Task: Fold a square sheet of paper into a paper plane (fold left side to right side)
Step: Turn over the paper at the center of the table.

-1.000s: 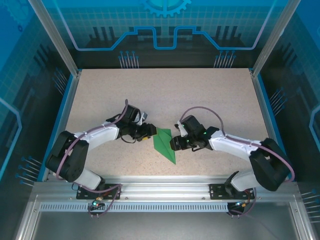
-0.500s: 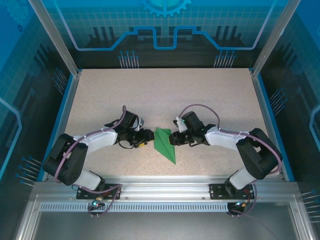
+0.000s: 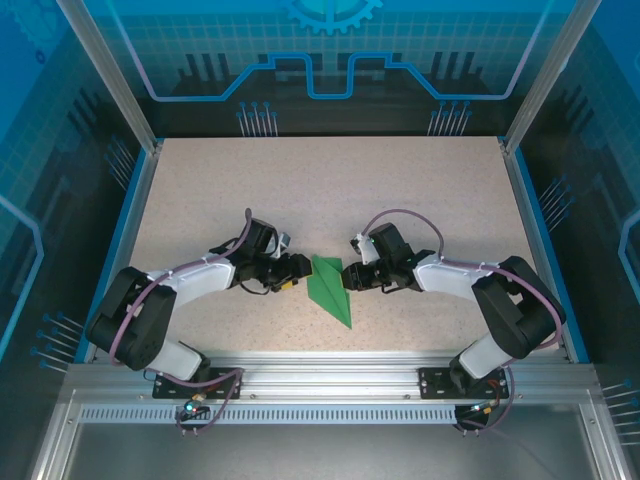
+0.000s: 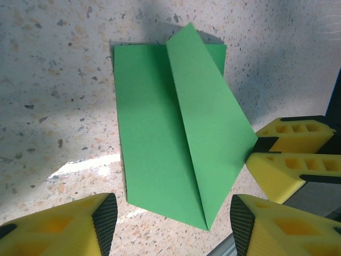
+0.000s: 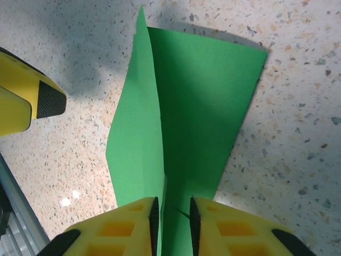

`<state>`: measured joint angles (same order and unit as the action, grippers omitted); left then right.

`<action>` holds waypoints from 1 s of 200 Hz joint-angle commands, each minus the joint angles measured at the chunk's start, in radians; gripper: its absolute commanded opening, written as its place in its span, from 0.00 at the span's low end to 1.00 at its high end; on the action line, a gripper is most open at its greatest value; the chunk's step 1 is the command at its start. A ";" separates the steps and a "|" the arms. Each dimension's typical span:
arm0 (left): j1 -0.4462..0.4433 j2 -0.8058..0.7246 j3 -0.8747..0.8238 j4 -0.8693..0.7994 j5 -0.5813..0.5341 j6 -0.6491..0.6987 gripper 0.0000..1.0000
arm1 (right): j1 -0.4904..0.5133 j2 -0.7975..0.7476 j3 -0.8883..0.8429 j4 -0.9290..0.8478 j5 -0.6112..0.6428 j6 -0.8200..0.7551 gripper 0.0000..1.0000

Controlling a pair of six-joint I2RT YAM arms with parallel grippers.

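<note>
A folded green paper [image 3: 330,288] lies on the speckled bench [image 3: 330,190], midway between the left and right edges and closer to the near edge than the far one. Its broad end faces the far edge and its narrow tip points toward the near edge, angled slightly to the right. The left gripper [image 3: 298,270] sits low just beside the paper's left side. The right gripper [image 3: 347,277] meets the paper's right edge. From above, how far either gripper's jaws are spread cannot be made out.
</note>
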<state>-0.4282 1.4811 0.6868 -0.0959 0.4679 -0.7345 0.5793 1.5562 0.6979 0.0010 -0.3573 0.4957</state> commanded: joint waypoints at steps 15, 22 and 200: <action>0.001 0.021 0.023 0.018 0.026 -0.009 0.62 | -0.015 0.036 0.010 0.040 -0.062 0.002 0.26; 0.001 0.023 0.024 0.019 0.025 -0.010 0.62 | -0.016 0.043 0.012 0.044 -0.067 0.002 0.26; -0.057 0.331 0.211 0.157 0.118 -0.028 0.55 | -0.044 0.008 -0.042 0.055 -0.073 0.012 0.08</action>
<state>-0.4789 1.7752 0.8608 0.0448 0.5495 -0.7612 0.5533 1.5818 0.6727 0.0395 -0.4057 0.5041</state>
